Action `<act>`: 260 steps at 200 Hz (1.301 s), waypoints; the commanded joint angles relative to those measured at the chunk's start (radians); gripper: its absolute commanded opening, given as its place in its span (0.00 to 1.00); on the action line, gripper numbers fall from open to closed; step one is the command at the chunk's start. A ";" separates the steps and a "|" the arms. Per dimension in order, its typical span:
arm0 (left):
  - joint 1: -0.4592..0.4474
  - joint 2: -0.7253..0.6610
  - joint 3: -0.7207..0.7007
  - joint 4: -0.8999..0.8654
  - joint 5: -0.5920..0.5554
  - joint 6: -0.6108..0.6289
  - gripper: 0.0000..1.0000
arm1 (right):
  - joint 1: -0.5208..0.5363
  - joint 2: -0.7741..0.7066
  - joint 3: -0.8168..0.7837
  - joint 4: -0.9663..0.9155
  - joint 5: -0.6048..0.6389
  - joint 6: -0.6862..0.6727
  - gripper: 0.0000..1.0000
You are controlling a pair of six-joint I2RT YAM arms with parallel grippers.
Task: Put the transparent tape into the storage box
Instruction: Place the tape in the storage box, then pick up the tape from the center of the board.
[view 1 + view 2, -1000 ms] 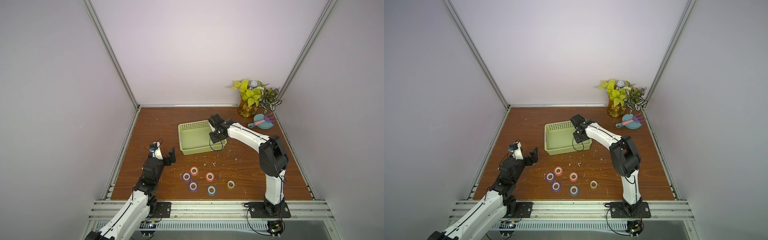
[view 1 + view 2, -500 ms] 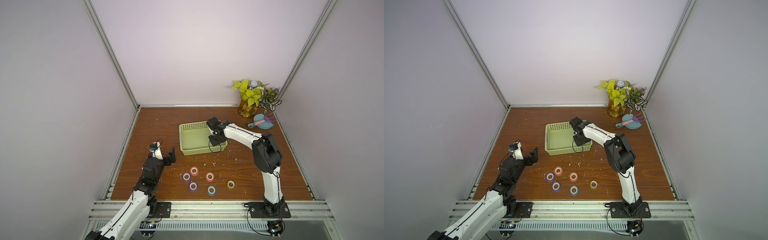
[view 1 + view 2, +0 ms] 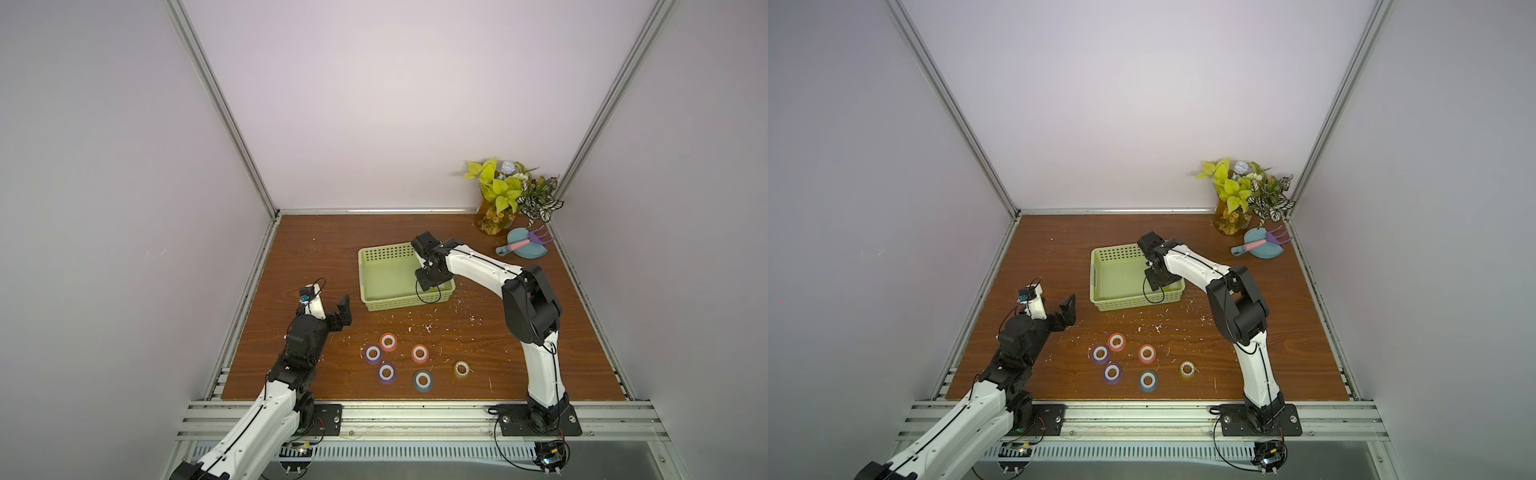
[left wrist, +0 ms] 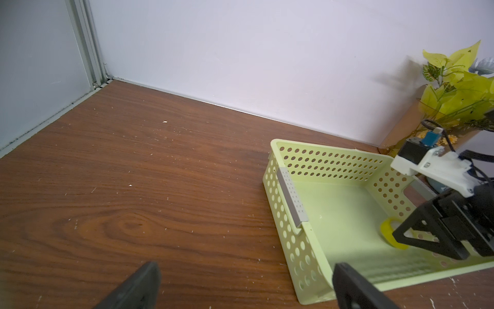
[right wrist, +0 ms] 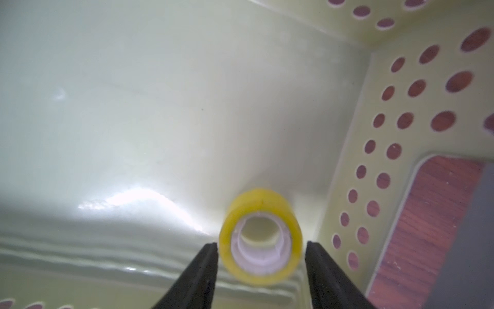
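Yellow roll (image 5: 256, 200) by side wall of storage box (image 5: 160, 107), right pincer (image 5: 261, 244) slightly spread around it, left pincer (image 4: 246, 264) wide.

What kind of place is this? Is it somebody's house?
Probably not a house; it looks like a robot practice booth. Two white robot arms are bolted to a metal rail beside a wooden table, plain walls box it in, and tape rolls and a basket are set out.

We mapped the table (image 3: 324, 249).
One roll (image 5: 260, 199) lay in the box (image 3: 384, 253), by its right wall; six rolls (image 3: 387, 342) lay before the box; the plant (image 3: 505, 195) stood in the far right corner, the dustpan (image 3: 528, 248) just before it.
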 commanded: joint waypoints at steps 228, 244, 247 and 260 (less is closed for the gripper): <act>0.009 -0.002 0.000 0.006 -0.014 0.005 0.99 | 0.104 -0.836 -0.850 0.138 -0.070 0.286 0.99; 0.009 0.001 0.000 0.009 -0.014 0.003 0.99 | 0.133 -0.861 -0.901 0.149 -0.089 0.322 0.98; 0.010 0.003 0.000 0.011 -0.012 0.003 0.99 | 0.137 -0.865 -0.910 0.149 -0.092 0.330 0.98; 0.009 0.006 0.000 0.011 -0.011 0.003 0.99 | 0.159 -0.882 -0.944 0.157 -0.107 0.359 0.96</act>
